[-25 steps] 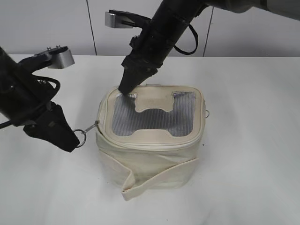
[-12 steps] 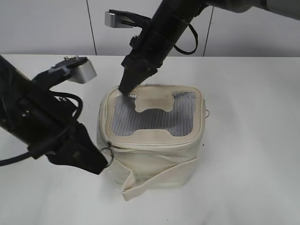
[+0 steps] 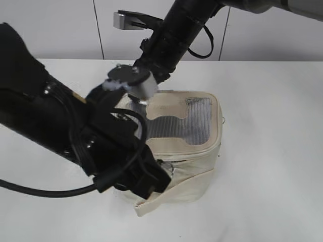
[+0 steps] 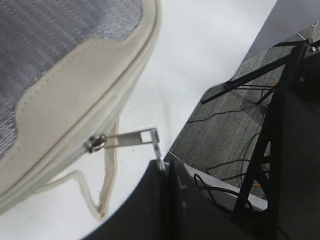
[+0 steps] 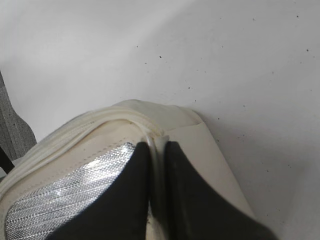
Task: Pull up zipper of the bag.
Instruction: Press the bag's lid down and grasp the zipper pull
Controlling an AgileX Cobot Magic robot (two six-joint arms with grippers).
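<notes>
The left arm fills the lower left of the exterior view, hiding the near-left corner of the bag [image 3: 194,146], which stands mid-frame on a white table [image 3: 272,101]. The left gripper [image 4: 165,170] is clamped on a silver ring pull [image 4: 156,145] of the zipper [image 4: 95,142], its tab lying level toward frame right. The right gripper [image 5: 156,165], nearly closed, presses the far rim

A lab — bare white table [image 3: 272,151], grey panelled wall [image 3: 60,30], cables on carpet [image 4: 225,135].
</notes>
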